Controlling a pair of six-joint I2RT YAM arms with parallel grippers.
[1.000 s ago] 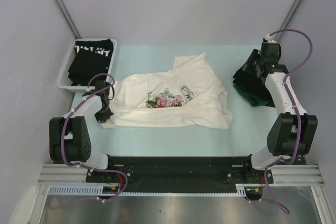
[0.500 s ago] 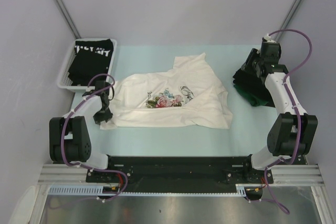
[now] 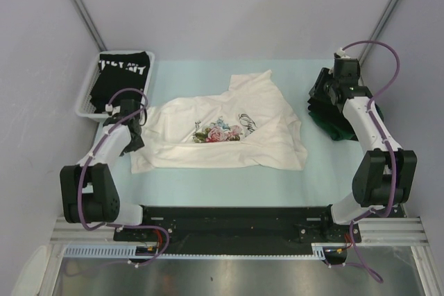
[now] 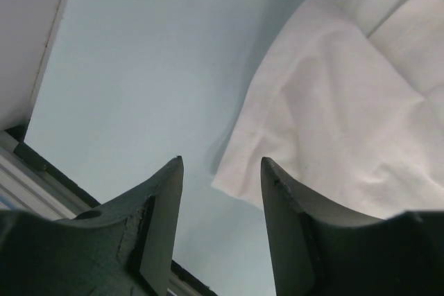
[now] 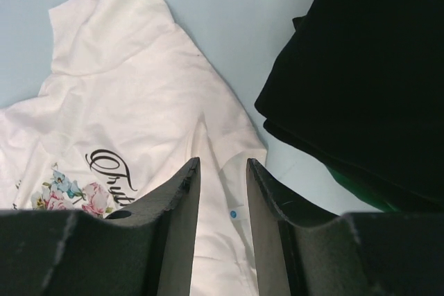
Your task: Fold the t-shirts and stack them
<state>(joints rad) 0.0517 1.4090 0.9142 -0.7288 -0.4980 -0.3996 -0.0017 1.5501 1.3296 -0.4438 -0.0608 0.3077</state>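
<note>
Nearest, the left gripper (image 4: pixel 222 164) hangs low over the table (image 3: pixel 208 179) at the near-left corner of the white tee (image 3: pixel 229 135). Its fingers stand apart with nothing between them; the cloth's corner lies flat just beyond the tips, and as far as the wrist view shows it touches neither.

The white tee lies face up across the middle of the table, print and script showing. It is spread but rumpled, its right side bunched and one part reaching toward the far edge; its near side is folded over in a long strip that covers the print's lower edge.

Farther right, the stack (image 3: pixel 326 116) sits on the table, near the white tee but apart from it. It is a black tee (image 5: pixel 374 67) folded on a green tee (image 5: pixel 350 184), whose edge peeps out beneath; that part of the job looks done.

The right gripper (image 5: pixel 222 162) hovers by the stack's left edge, above the white tee's right side; its fingers are a little apart and clamped on nothing.

Farthest left, the basket (image 3: pixel 84 105) holds the lettered tee (image 3: pixel 123 67), lying loosely in it and well apart from the stack.

My judgement is that the task is about halfway: two tees are folded and stacked, two are left. The white tee needs smoothing, folding and carrying to the stack; the lettered tee must then come out of the basket for the same treatment.
</note>
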